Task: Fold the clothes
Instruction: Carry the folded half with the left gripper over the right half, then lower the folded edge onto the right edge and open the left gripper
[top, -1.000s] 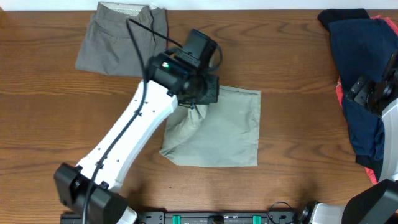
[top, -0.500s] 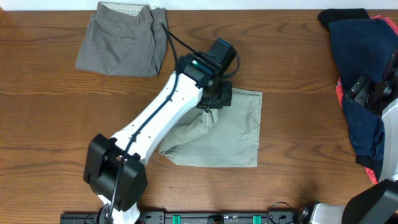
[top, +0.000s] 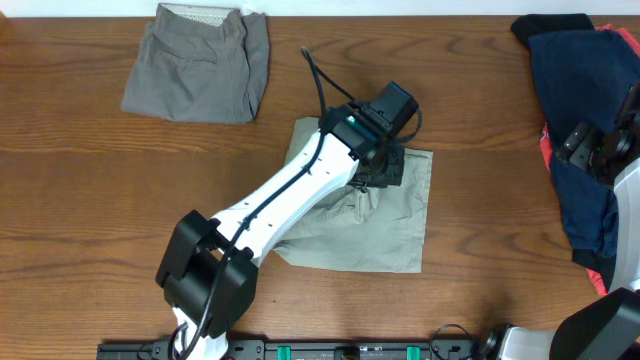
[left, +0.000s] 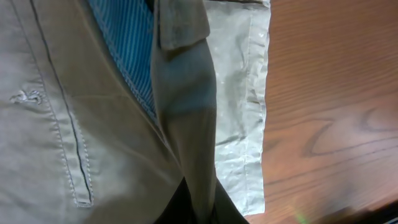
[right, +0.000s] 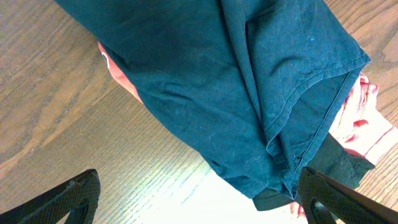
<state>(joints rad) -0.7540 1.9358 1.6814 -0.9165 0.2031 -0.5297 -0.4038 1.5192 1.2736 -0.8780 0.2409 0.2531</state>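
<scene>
The pale khaki-green shorts (top: 385, 225) lie in the middle of the table, bunched under my left arm. My left gripper (top: 377, 180) is shut on a raised fold of them (left: 189, 130). In the left wrist view the dark fingertips (left: 227, 208) pinch that fold, and the blue striped inner waistband (left: 124, 46) shows beside it. My right gripper (right: 199, 202) hangs open over bare wood at the edge of a navy garment (right: 217, 81), holding nothing. A red piece (right: 357, 118) peeks from under the navy one.
Folded darker grey shorts (top: 195, 65) sit at the back left. A heap of navy, black and red clothes (top: 570, 110) lies along the right edge, with my right arm (top: 605, 150) above it. The left arm's long white link (top: 270, 215) crosses the table's front middle.
My left gripper has moved right and slightly toward the front, dragging the pinched fold; the khaki shorts shifted right with it. The right arm has not moved.
</scene>
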